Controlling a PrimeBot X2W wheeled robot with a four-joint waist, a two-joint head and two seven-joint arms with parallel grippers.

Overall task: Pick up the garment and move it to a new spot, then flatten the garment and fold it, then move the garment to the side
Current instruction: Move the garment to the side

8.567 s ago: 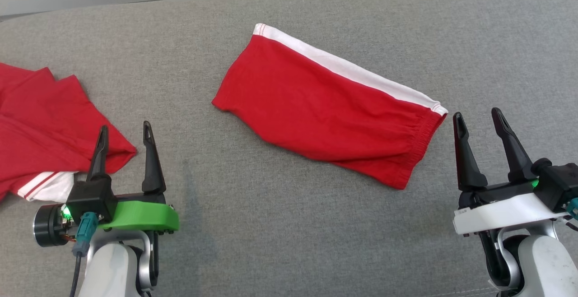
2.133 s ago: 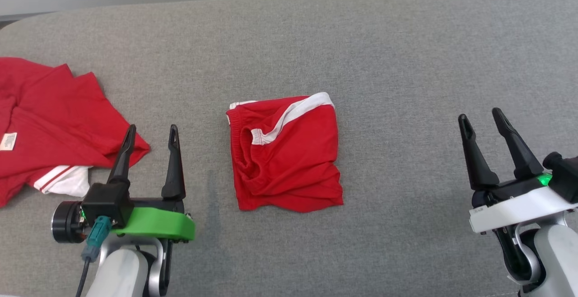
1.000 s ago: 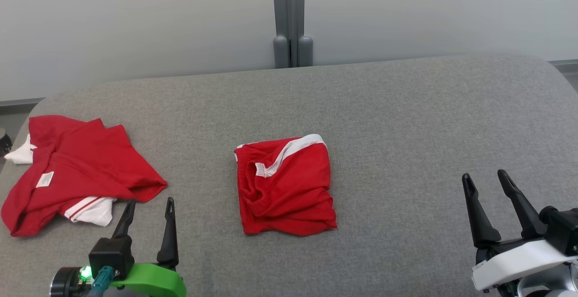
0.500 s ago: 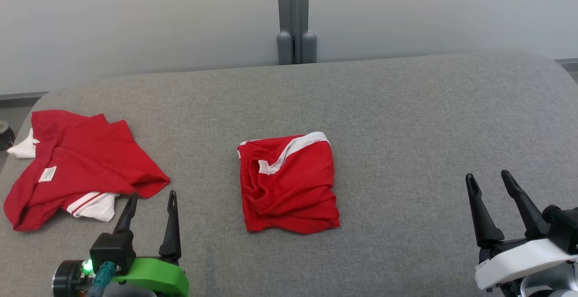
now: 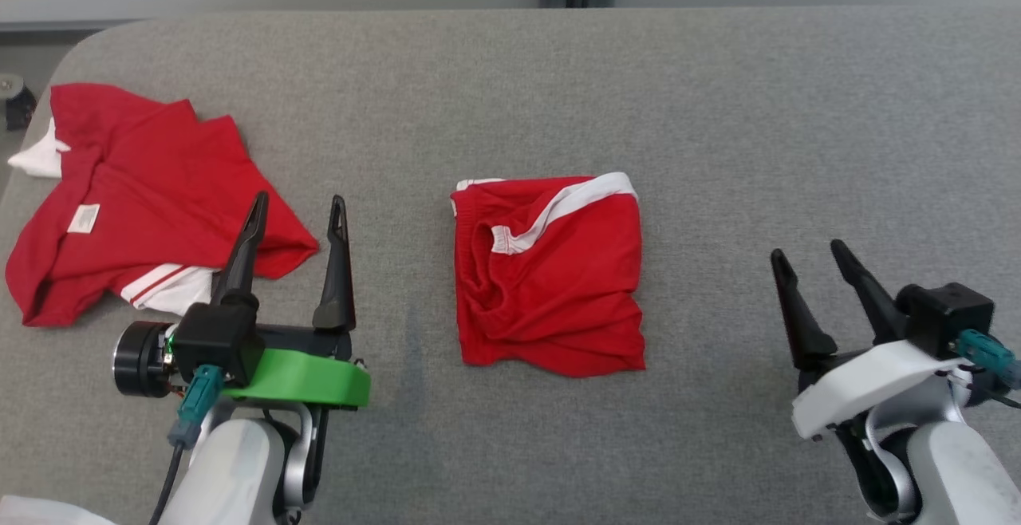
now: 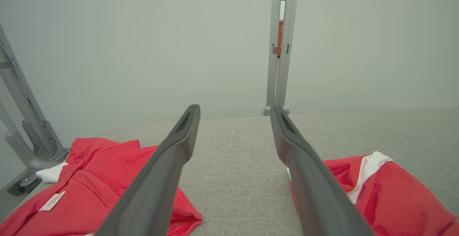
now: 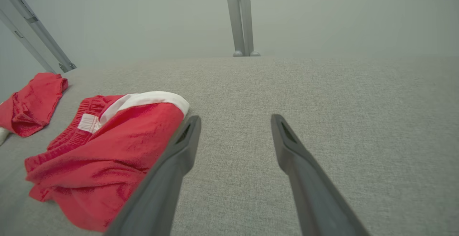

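The red shorts lie folded square at the middle of the grey cushion, so we judge only the sideways move remains. Our left gripper and right gripper hover spread and empty over the cushion's near edge, flanking them, ready to pinch.

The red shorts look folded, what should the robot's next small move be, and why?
Probably bring the right gripper in to the right edge of the folded shorts and grasp it. They lie folded and untouched, the left gripper open too, so only moving them aside is left, and the other red garment takes up the left side.
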